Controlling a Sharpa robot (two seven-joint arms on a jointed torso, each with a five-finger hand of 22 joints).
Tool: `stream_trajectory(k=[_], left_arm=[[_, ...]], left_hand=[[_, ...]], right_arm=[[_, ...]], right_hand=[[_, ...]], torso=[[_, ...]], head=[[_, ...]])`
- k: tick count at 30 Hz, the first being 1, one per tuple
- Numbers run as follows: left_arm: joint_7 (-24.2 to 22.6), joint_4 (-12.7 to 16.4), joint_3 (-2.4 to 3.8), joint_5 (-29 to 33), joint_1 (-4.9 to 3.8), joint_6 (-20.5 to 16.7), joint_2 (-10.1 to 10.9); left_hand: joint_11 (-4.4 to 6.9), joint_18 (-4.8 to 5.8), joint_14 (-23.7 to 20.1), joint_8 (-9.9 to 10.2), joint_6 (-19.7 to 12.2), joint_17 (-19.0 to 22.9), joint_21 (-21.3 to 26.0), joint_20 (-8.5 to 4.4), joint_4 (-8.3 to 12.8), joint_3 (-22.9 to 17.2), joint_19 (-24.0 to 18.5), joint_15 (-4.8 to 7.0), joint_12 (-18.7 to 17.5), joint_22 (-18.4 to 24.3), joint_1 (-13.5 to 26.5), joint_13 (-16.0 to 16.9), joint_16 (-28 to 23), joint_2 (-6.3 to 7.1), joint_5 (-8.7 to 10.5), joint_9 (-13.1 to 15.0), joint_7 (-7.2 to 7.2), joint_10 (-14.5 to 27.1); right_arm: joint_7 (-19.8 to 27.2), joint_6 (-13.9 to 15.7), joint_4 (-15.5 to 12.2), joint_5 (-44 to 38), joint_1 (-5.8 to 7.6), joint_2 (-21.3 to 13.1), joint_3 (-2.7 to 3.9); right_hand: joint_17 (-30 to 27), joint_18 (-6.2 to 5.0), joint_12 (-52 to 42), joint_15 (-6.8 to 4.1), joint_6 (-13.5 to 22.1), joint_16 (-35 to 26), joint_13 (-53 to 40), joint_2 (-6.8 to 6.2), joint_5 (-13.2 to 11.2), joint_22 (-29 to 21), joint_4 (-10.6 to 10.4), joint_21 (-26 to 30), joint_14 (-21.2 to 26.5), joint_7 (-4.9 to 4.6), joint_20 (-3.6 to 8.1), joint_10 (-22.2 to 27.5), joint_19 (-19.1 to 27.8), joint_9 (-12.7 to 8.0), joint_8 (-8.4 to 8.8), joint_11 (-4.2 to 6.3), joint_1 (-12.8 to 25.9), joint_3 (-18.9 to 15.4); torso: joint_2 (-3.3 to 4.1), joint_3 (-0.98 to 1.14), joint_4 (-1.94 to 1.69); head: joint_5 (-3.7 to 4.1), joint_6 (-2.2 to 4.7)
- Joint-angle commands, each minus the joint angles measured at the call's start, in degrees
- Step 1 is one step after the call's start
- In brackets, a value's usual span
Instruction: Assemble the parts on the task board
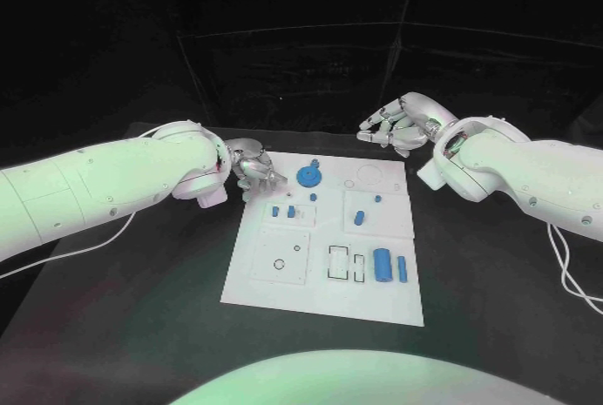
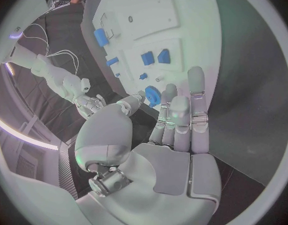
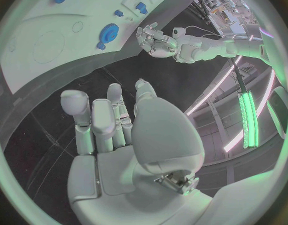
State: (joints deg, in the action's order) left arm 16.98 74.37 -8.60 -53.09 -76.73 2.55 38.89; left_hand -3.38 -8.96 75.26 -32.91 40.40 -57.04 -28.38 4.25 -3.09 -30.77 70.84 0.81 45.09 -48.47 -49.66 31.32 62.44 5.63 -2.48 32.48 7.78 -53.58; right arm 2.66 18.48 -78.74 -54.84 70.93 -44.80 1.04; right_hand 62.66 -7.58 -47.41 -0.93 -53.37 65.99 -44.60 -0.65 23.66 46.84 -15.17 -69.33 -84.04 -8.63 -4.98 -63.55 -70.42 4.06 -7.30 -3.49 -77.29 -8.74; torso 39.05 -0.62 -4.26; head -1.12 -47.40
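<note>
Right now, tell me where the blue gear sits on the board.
In the head view the blue gear sits near the task board's far edge, left of centre, beside the left hand.

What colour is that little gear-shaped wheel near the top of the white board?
Blue. The gear shows best in the right wrist view.

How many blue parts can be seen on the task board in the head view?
9: a gear and two small parts at the far end, two pieces mid-left, two mid-right, two near-right. The left hand may hide others.
</note>
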Motion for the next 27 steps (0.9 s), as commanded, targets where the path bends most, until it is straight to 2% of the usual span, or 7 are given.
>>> stream_trajectory(k=[1,7,12,14,19,25,27], left_arm=[[-6.5,0.3,-0.03,5.3,-0.01,-6.6,-0.6],[-17.5,0.1,-0.40,0.5,1.40,-11.1,-2.6],[-21.3,-0.6,-0.53,-10.8,2.67,-14.1,-4.0],[-21.4,-1.0,-0.77,-16.2,3.11,-14.9,-4.8],[-20.9,-2.1,-1.11,-23.3,3.58,-14.3,-5.9],[-19.8,-3.3,-1.24,-27.6,3.96,-13.2,-6.9],[-19.5,-3.7,-1.26,-28.2,4.04,-12.8,-7.3]], left_hand=[[-0.98,-0.82,-1.6,0.6,-0.6,3.3,2.0,0.63,0.9,-0.8,-0.5,-0.45,-1.7,1.9,-2.4,-1.2,-3.2,0.32,-0.09,-0.9,0.58,2.2],[-1.33,-1.25,-4.6,3.3,-1.9,8.5,4.5,1.44,8.1,-2.8,-0.5,-1.05,-5.8,4.4,-13.8,-4.3,-8.2,2.25,-0.24,-3.9,0.90,6.7],[-1.28,-1.51,-4.4,5.6,1.3,8.3,4.5,1.14,11.5,-3.2,0.2,-0.72,-8.3,4.8,-20.2,-7.0,-7.7,2.40,-0.26,-7.1,0.85,6.4],[-1.26,-1.40,-2.7,7.9,3.2,6.9,3.7,0.90,11.8,-2.5,1.2,-0.64,-10.3,4.4,-21.4,-9.0,-5.9,2.49,-0.04,-9.5,0.72,5.9],[-1.70,-1.19,0.6,11.1,5.2,3.1,2.8,1.14,11.5,-0.3,2.6,-0.86,-14.0,4.1,-21.4,-12.3,-1.6,3.50,-0.17,-12.7,0.53,6.3],[-1.59,-1.30,5.7,14.0,7.5,-5.1,0.9,1.12,10.6,2.7,5.8,-0.86,-16.7,3.4,-21.9,-15.4,6.8,3.61,-0.20,-15.8,0.21,5.3],[-1.50,-0.82,7.4,15.0,8.5,-8.3,-2.5,1.07,10.4,3.5,7.5,-0.61,-17.3,1.2,-22.2,-16.4,9.8,3.50,-0.19,-16.9,0.14,4.4]], right_arm=[[0.5,-0.2,0.1,-0.1,0.09,0.1,0.03],[0.5,-0.2,0.3,-0.1,0.07,0.3,0.03],[0.5,-0.3,0.4,-0.1,0.03,0.4,0.03],[0.5,-0.4,0.4,-0.1,0.02,0.5,0.03],[0.5,-0.4,0.4,-0.1,0.01,0.5,0.03],[0.5,-0.4,0.4,-0.1,0.00,0.6,0.03],[0.5,-0.4,0.4,-0.1,0.00,0.6,0.03]], right_hand=[[0.0,-0.31,0.3,-0.10,0.0,-0.4,0.1,0.74,0.3,-0.1,-0.1,0.2,-0.4,0.12,-0.10,0.5,0.4,-0.1,-0.37,0.01,0.0,-0.2],[-0.1,-0.33,0.3,-0.10,0.1,-0.5,0.2,0.78,0.3,-0.2,-0.1,0.3,-0.4,0.11,-0.10,0.6,0.5,-0.1,-0.40,0.00,-0.1,-0.3],[0.0,-0.33,0.3,-0.10,0.1,-0.5,0.2,0.79,0.3,-0.2,-0.1,0.3,-0.4,0.11,-0.11,0.6,0.5,-0.1,-0.40,0.00,-0.1,-0.3],[0.0,-0.33,0.4,-0.10,0.1,-0.5,0.3,0.82,0.3,-0.2,-0.1,0.3,-0.4,0.11,-0.11,0.6,0.5,-0.1,-0.40,0.00,-0.1,-0.3],[0.0,-0.33,0.3,-0.10,0.1,-0.4,0.3,0.91,0.3,-0.2,-0.1,0.3,-0.4,0.11,-0.11,0.6,0.5,-0.1,-0.40,0.01,-0.2,-0.3],[0.0,-0.33,0.3,-0.10,0.1,-0.4,0.3,0.91,0.3,-0.2,-0.1,0.3,-0.4,0.11,-0.11,0.6,0.5,-0.1,-0.40,0.01,-0.2,-0.3],[0.0,-0.33,0.3,-0.10,0.1,-0.4,0.3,0.91,0.3,-0.2,-0.1,0.3,-0.4,0.11,-0.11,0.6,0.5,-0.1,-0.40,0.01,-0.2,-0.3]], torso=[[0.01,-0.03,0.11],[0.05,-0.04,0.08],[0.06,-0.04,0.13],[0.06,0.03,0.18],[0.04,0.03,0.15],[0.03,0.01,0.07],[0.05,0.00,0.03]], head=[[0.17,0.29],[0.83,1.14],[1.15,1.98],[1.32,2.20],[1.50,2.15],[1.65,2.24],[1.71,2.21]])
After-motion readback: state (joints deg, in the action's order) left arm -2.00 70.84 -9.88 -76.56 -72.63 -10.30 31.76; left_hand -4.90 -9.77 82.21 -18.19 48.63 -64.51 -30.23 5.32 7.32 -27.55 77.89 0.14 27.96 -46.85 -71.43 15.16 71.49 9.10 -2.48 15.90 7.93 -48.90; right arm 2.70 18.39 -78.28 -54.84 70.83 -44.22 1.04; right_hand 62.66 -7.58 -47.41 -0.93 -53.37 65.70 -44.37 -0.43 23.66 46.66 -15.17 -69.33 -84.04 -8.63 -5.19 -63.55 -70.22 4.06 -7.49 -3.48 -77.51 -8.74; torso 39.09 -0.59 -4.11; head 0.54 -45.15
